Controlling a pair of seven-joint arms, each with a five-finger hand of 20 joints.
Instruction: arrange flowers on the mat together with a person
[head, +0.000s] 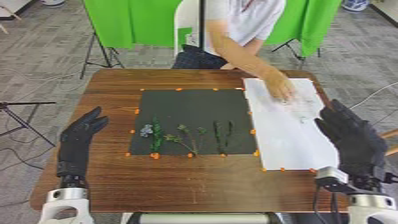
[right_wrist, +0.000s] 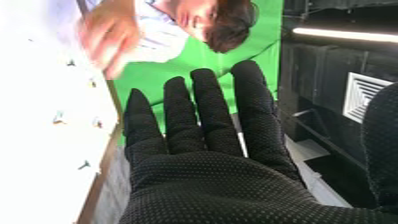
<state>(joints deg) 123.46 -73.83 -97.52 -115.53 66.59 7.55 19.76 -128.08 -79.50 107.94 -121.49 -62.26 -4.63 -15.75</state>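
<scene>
In the head view, the left hand (head: 76, 145) is hanging near the left edge of the brown table (head: 178, 187), its fingers partly bent. Bare wood is separating it from the dark mat (head: 191, 107), and a wide band of wood is running between the mat and the robot. Orange tabs (head: 155, 156) are lining the mat's edges.

On the mat's near half, a pale blue flower (head: 147, 131) is lying beside a green sprig (head: 156, 140); next comes a branching sprig (head: 188, 140), then a pair of dark stems (head: 228, 134), standing a little apart from it.

The white sheet (head: 284, 145) is adjoining the mat's right edge. A person's hand (head: 282, 90) is hovering over its far part; whether it is touching a flower cannot be told. The right hand (head: 357, 147) is hanging beside the sheet, over the table's right edge, leaving little wood between them.

The right wrist view is giving a closer look at the right hand (right_wrist: 213, 190), open with fingers extended, and is showing small separate flower pieces (right_wrist: 59, 118) lying on the white sheet, spaced apart.
</scene>
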